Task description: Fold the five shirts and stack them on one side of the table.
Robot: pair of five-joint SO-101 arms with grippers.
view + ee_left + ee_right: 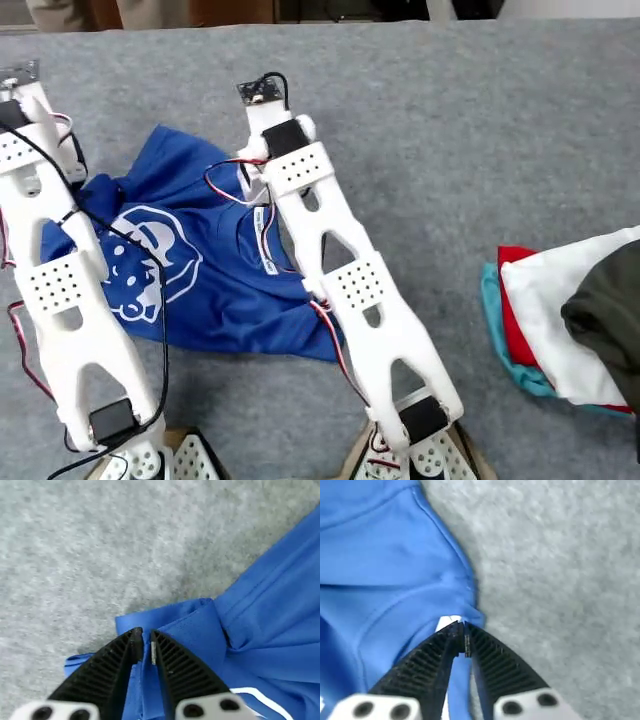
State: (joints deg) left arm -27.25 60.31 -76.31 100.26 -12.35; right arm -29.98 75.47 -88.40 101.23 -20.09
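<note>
A blue shirt (pixel 190 260) with a white print lies crumpled on the grey table, left of centre in the high view. My left gripper (pixel 145 639) is shut on a fold of the blue shirt (pixel 260 620) at its left edge, under the arm at the far left (pixel 40 150). My right gripper (pixel 461 630) is shut on the edge of the blue shirt (pixel 385 565) at its right side, below the arm nearer the centre (pixel 290 165). Black ribbed fingers (pixel 490 660) pinch the cloth.
A pile of other shirts (pixel 560 320), white, red, teal and dark olive, lies at the right edge of the table. Bare grey tabletop (pixel 450 130) stretches between the blue shirt and the pile. Both arm bases sit at the near edge.
</note>
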